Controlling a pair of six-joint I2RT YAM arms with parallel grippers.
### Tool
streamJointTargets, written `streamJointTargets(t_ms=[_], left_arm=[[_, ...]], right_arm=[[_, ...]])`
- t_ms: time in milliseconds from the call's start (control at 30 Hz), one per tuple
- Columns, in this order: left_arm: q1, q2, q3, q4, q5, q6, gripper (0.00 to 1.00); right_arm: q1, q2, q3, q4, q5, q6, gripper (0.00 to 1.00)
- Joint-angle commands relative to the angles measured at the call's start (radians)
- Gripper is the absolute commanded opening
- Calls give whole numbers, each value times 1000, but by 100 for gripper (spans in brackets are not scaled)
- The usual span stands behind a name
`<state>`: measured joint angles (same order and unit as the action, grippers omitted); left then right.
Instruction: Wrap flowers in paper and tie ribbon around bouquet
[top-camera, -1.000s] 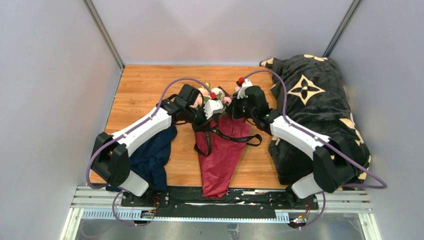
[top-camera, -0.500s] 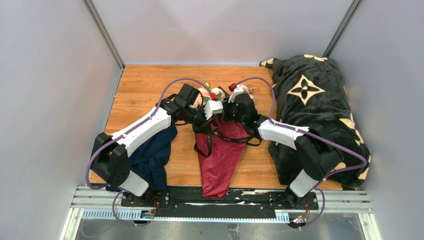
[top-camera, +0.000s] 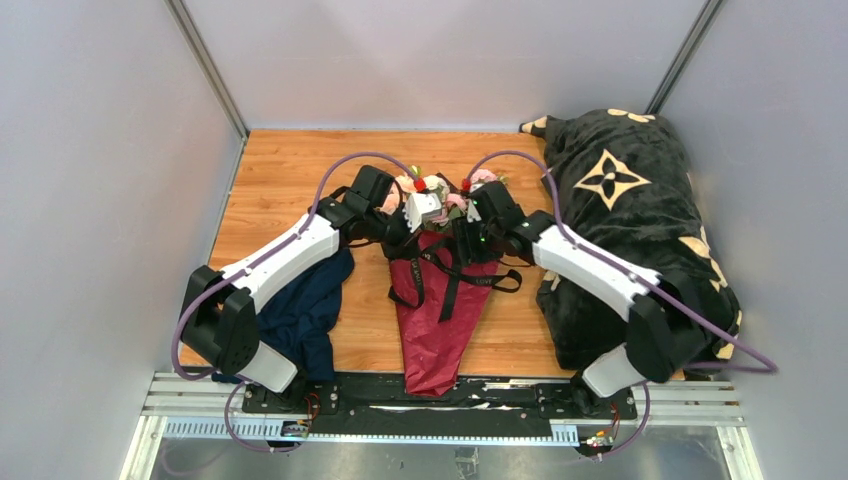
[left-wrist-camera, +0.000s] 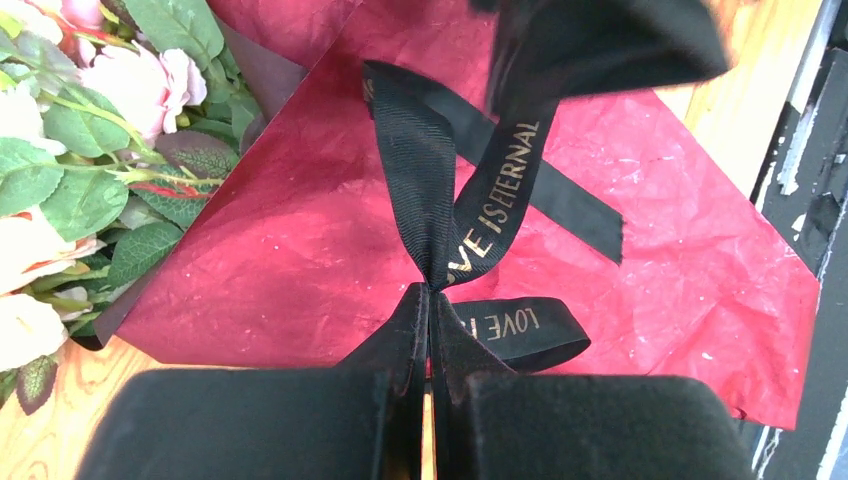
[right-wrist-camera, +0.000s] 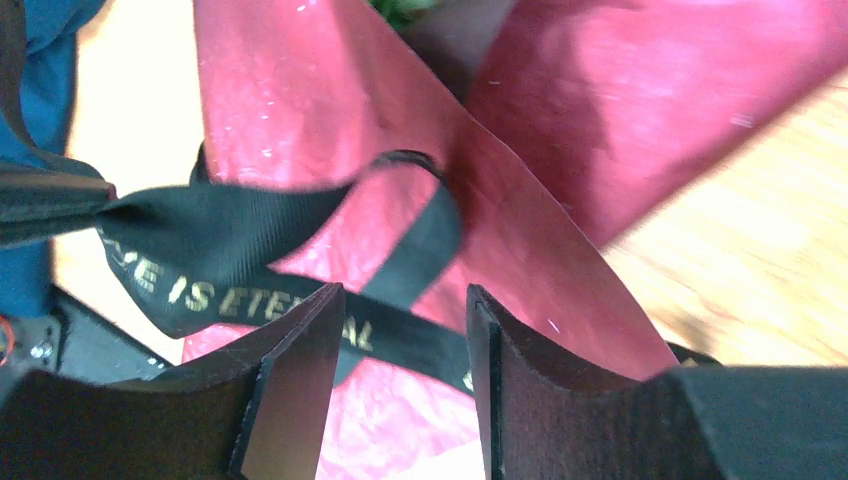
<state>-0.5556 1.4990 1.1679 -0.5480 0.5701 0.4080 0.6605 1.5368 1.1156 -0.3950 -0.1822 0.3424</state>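
Just beyond right hand (right-wrist-camera: 405, 300), ribbon (right-wrist-camera: 210, 235), seemingly loose.

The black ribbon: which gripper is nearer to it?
Left. The left gripper pinches the ribbon between shut fingers; the right gripper hangs open over a strand on the paper.

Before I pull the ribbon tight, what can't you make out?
Top view: the ribbon's crossing, under the left arm and right arm; knot or not, unclear.
Left wrist view: the blurred dark mass above the ribbon, cut by the top edge.
Right wrist view: the flowers, just a green scrap at the top edge; whether the open right fingers touch ribbon.
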Motion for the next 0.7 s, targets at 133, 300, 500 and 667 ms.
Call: streamJointTargets(t_ms=[133,300,500,667], left_arm=[[5,8,-24,57,-44,-38,0],[5,7,-29,65,-56,-46,0],[5,5,-45,75,-66,-51,0],[5,12,-46,80,-81,-45,0]], right_arm=[[223,-356,-299,31,346,182,44],[353,-286,-418,305,381,319,50],[355,-97,-345,380,450,285,55],[355,-17,-309,360,581,297,56]])
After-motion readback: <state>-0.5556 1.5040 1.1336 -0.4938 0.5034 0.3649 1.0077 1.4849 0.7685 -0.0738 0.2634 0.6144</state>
